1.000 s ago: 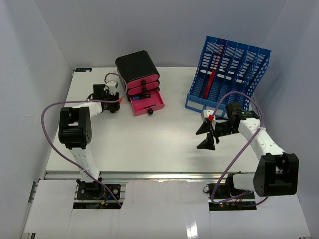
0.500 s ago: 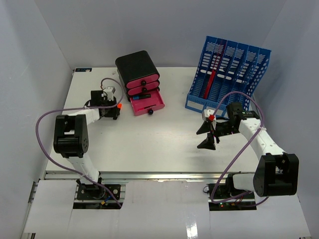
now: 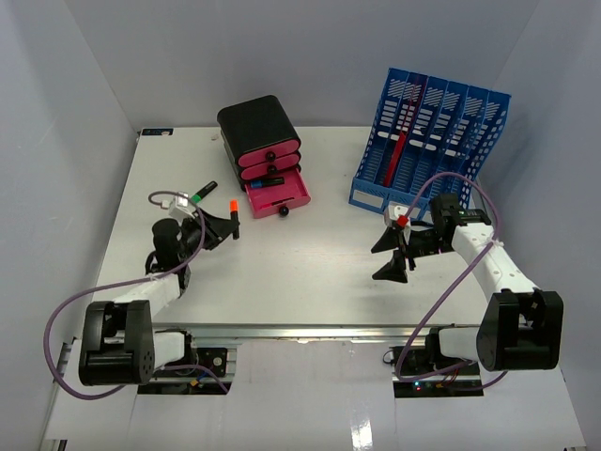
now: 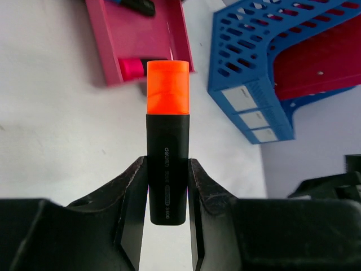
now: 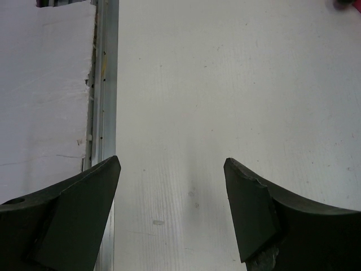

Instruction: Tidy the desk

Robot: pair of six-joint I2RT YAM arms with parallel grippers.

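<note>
The desk (image 3: 310, 268) is a white tabletop with a metal rail (image 5: 104, 84) along its front. My left gripper (image 3: 225, 222) is shut on a black highlighter with an orange cap (image 3: 233, 204), held above the desk left of the drawer unit. In the left wrist view the highlighter (image 4: 167, 164) stands upright between my fingers (image 4: 130, 192), pointing towards the open pink drawer (image 4: 141, 34). My right gripper (image 3: 388, 256) is open and empty over the desk's right half; in its wrist view it (image 5: 172, 169) hovers over the bare desk (image 5: 225, 84).
A black drawer unit with pink fronts (image 3: 260, 139) stands at the back, its bottom drawer (image 3: 279, 194) open with pens inside. A blue slotted file rack (image 3: 432, 141) holds a red folder (image 3: 399, 155). A green-capped marker (image 3: 201, 194) lies on the desk's left.
</note>
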